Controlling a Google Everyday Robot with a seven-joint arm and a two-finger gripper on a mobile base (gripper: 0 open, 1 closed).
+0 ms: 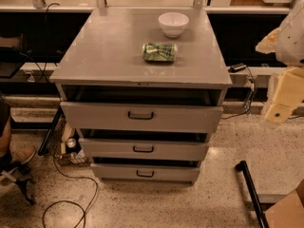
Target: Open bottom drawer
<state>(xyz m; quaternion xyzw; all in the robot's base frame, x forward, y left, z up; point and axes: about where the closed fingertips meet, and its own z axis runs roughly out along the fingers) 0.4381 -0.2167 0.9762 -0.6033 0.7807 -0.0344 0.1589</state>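
A grey metal cabinet stands in the middle of the camera view with three drawers. The bottom drawer is the lowest and shallowest front, with a small dark handle. It stands pulled out a little, with a dark gap above it. The middle drawer and the top drawer also stand out, the top one furthest. My gripper, a cream-coloured part under the white arm, is at the right edge. It is well right of the cabinet, level with the top drawer, and touches nothing.
A white bowl and a green can lie on the cabinet top. A black bar and a cardboard box are on the floor at right. Cables, a basket and a person's shoe are at left.
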